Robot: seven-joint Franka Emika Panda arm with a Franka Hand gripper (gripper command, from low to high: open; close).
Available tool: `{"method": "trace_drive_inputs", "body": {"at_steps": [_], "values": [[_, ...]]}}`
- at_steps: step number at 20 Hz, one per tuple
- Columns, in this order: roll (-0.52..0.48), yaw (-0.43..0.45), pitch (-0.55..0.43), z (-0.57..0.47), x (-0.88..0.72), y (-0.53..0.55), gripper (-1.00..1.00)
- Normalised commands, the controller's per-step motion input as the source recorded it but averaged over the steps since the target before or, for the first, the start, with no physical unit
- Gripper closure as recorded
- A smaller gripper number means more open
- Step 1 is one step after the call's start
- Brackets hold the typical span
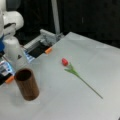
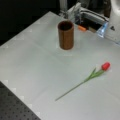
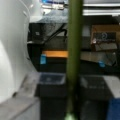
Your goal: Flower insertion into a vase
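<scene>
Both front views: the flower [image 1: 75, 72] [image 2: 92, 75] lies flat on the desk [image 1: 75, 100] [image 2: 32, 62], well apart from the upright vase [image 1: 27, 84] [image 2: 66, 34]. The tool is out of view there; in the wrist view its jaws are nearly shut.

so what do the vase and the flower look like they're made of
The vase looks like dark-brown wood or a wood-look finish, with faint grain streaks and a matte wall. The flower seems artificial, perhaps plastic or fabric: even red bud, stiff straight green stem. The gripper is in the wrist view.

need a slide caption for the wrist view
Wrist view: blurred green vertical stalk close before dark clutter; gripper fingers at the bottom, either side of the stalk.
</scene>
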Motion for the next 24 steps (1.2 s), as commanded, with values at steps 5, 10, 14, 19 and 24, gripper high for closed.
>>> {"method": "trace_drive_inputs", "body": {"at_steps": [5, 10, 14, 19, 24], "values": [[0.063, -0.079, 0.312, -0.02, 0.36, 0.05, 1.0], [0.069, -0.065, 0.241, -0.04, 0.41, -0.02, 1.0], [0.084, -0.066, 0.152, -0.16, 0.51, -0.07, 1.0], [0.07, -0.07, 0.102, -0.29, 0.58, -0.05, 1.0], [0.052, -0.095, 0.064, -0.2, 0.48, 0.01, 1.0]]}}
